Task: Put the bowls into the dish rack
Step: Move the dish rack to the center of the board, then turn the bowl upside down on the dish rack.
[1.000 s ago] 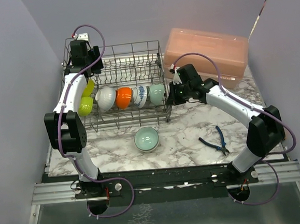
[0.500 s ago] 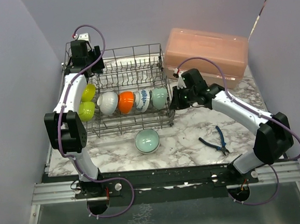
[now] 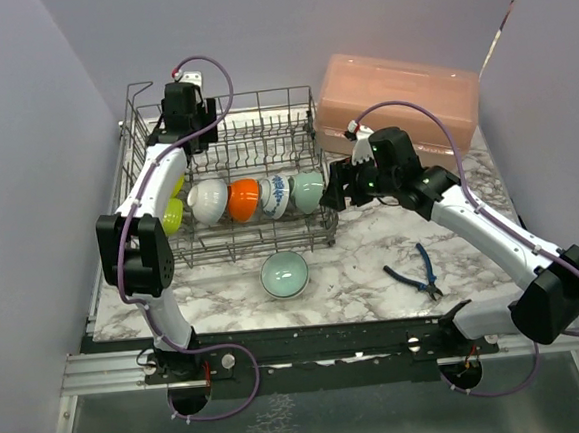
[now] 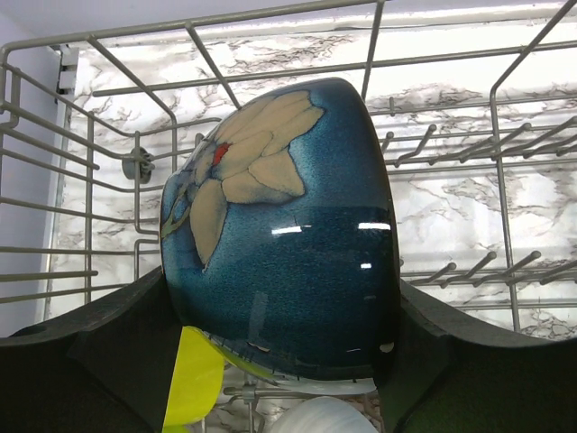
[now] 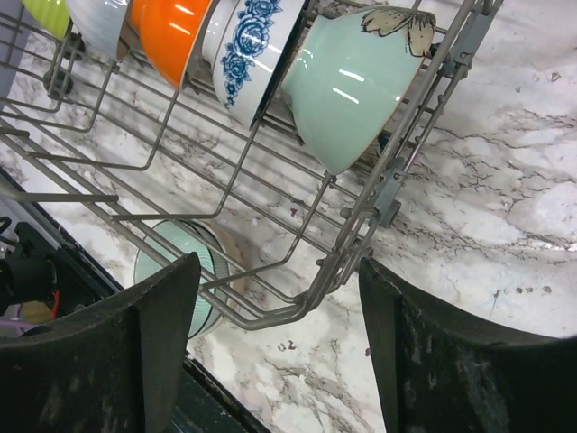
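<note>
**Bowls (image 3: 258, 195): the dish rack's edge just let go, the next bowl held above it**

**Overhead view.** A second ago your right gripper (image 3: 335, 191) was pinched shut at the rack's right end. Now it stands spread wide, just beside the pale teal bowl (image 3: 307, 188). That bowl ends a row standing on edge: lime-yellow bowl (image 3: 172, 216), white bowl (image 3: 206, 200), orange bowl (image 3: 243, 197), blue-patterned bowl (image 3: 276, 191). I read this as the rack just let go after being moved. Your left gripper (image 3: 186, 122) has moved rightward over the rack's back-left part. A ribbed teal bowl (image 3: 285, 274) waits on the table (image 3: 372, 240) in front of the rack, so the job looks well along but not done. The pliers (image 3: 414, 272) and pink box (image 3: 401, 97) lie apart from all this.

**Left wrist view.** Your left gripper's fingers (image 4: 108, 347) press both sides of the dark blue bowl (image 4: 288, 234), which has a cream flower painted on it. It hangs tilted above the tines and is not yet seated. The lime-yellow and white bowls show below it.

**Right wrist view.** The right fingers (image 5: 153, 334) stand far apart with nothing held. The rack's end wires, the marble and the edge of the ribbed teal bowl show between them. The pale teal bowl leans in the tines, free of the gripper.

**Writing.** You'll find no brand or label to read, only painted flowers and a blue pattern. A tiny dark mark on the marble is too small to trust.
</note>
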You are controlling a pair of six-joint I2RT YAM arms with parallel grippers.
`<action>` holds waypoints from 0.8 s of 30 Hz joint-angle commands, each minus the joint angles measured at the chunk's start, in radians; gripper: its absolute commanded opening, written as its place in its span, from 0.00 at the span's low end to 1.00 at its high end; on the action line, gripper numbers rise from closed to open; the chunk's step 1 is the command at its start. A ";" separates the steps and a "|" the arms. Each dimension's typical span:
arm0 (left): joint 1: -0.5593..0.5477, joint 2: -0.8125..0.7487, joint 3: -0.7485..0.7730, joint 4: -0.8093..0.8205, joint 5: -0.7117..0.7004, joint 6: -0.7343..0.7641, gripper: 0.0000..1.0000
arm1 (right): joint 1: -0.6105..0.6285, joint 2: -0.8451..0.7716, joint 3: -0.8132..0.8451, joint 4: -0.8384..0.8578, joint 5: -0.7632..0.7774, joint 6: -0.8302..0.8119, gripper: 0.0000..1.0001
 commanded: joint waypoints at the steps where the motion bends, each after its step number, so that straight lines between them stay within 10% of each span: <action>1: -0.025 -0.025 0.009 0.066 -0.115 0.068 0.00 | 0.007 0.001 0.004 0.004 -0.012 -0.020 0.76; 24: -0.031 0.004 0.009 0.049 -0.161 0.074 0.00 | 0.007 -0.012 -0.013 0.005 0.002 -0.049 0.81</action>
